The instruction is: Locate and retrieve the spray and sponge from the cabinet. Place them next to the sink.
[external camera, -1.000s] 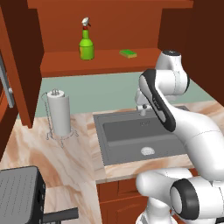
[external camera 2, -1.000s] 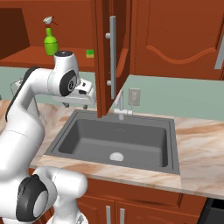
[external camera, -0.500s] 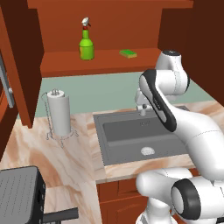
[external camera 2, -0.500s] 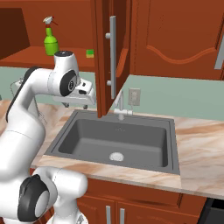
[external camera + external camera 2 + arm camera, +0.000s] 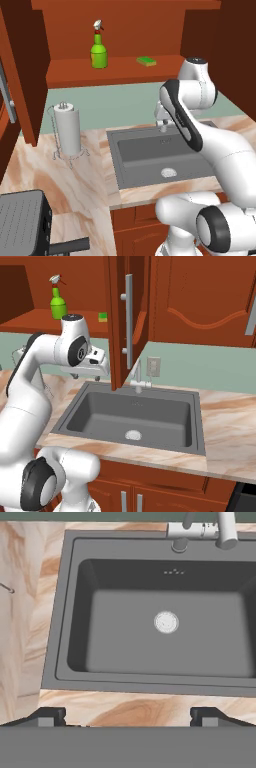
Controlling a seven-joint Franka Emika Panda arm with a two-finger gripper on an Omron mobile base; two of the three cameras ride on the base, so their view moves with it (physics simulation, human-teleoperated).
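up on the cabinet shelf, the spray looks light and rigid, best pinched at its body; the sponge soft; gripper spread, empty.

marble counter, pale green wall

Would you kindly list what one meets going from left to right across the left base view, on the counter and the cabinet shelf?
Paper towel roll → spray → sponge → sink, in front of which the arm rises on the right.
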